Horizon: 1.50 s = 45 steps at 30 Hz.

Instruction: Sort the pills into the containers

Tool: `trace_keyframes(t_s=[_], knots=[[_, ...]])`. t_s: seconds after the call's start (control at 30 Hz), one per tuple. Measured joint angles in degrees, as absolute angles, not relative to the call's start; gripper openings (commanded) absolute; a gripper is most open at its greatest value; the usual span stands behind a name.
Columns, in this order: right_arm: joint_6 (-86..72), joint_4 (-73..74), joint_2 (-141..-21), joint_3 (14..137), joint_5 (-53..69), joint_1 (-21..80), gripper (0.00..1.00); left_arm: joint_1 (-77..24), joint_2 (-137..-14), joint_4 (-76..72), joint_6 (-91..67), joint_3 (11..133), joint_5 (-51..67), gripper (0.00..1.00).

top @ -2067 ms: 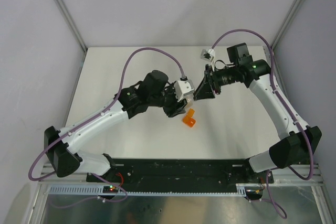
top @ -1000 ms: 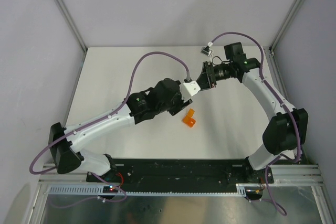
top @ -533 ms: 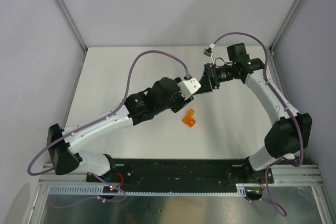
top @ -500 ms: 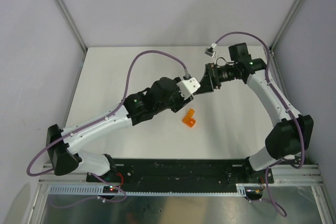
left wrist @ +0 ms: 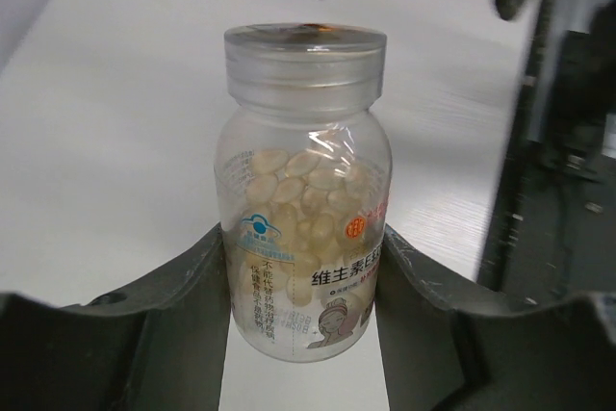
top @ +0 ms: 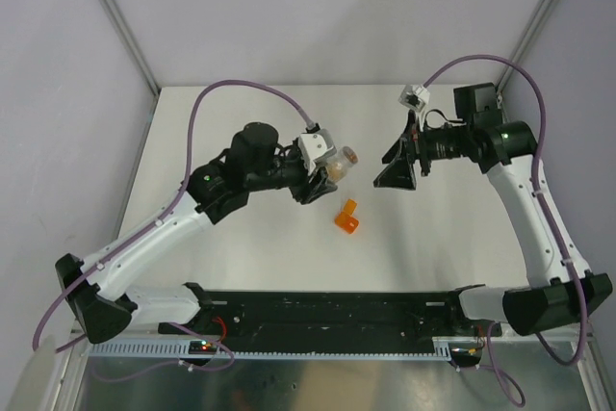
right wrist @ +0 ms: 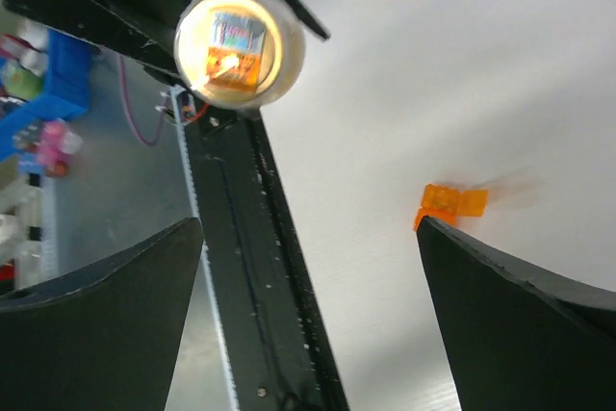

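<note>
Between left end effector's (left wrist: 303, 249) black fingers (left wrist: 191, 307) — clear cylindrical vial (left wrist: 306, 223) of pills (left wrist: 284, 185); right end effector (right wrist: 310, 236) agape

Pale tan oval pills (left wrist: 303, 190) sit in a capped clear plastic bottle (top: 337, 163) raised over mid-worktop. An orange translucent two-cell box (top: 346, 218) lies mid-worktop.

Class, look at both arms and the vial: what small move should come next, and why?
Probably the right gripper should advance and close on the cap. The left gripper clamps the vial with its cap on, pointing at the right gripper's open jaws, which stand apart from it; the pills inside cannot reach the orange box until it opens.
</note>
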State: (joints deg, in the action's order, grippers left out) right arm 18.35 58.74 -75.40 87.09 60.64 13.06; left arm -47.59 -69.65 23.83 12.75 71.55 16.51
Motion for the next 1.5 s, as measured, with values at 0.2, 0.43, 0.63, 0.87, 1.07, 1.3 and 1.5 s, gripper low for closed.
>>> trace_keyframes(t_s=[0.2, 0.43, 0.63, 0.87, 1.07, 1.3, 1.5], knots=[[25.2, 60.8, -71.1, 89.1, 56.2, 18.4, 0.99, -46.3, -69.3, 28.5, 12.6, 71.6, 33.5, 0.0], [29.3, 62.0, -70.2, 91.0, 53.2, 24.9, 0.98, -46.2, -70.1, 32.3, 12.5, 71.9, 44.1, 0.0], [30.7, 63.0, -71.0, 92.3, 52.8, 27.8, 0.96, -46.1, -71.9, 33.7, 12.5, 73.2, 46.6, 0.0], [31.6, 63.6, -71.5, 92.5, 52.9, 29.6, 0.87, -46.1, -73.6, 34.0, 12.3, 74.6, 46.9, 0.0], [31.8, 63.6, -72.4, 92.5, 53.3, 29.9, 0.53, -46.1, -74.5, 34.0, 12.0, 74.8, 46.9, 0.0], [31.2, 64.0, -73.8, 92.5, 54.2, 29.9, 0.24, -46.0, -75.0, 34.8, 11.9, 74.9, 46.3, 0.0], [29.8, 63.2, -74.8, 92.5, 54.6, 29.5, 0.08, -46.3, -75.0, 36.8, 11.9, 76.1, 42.8, 0.0]])
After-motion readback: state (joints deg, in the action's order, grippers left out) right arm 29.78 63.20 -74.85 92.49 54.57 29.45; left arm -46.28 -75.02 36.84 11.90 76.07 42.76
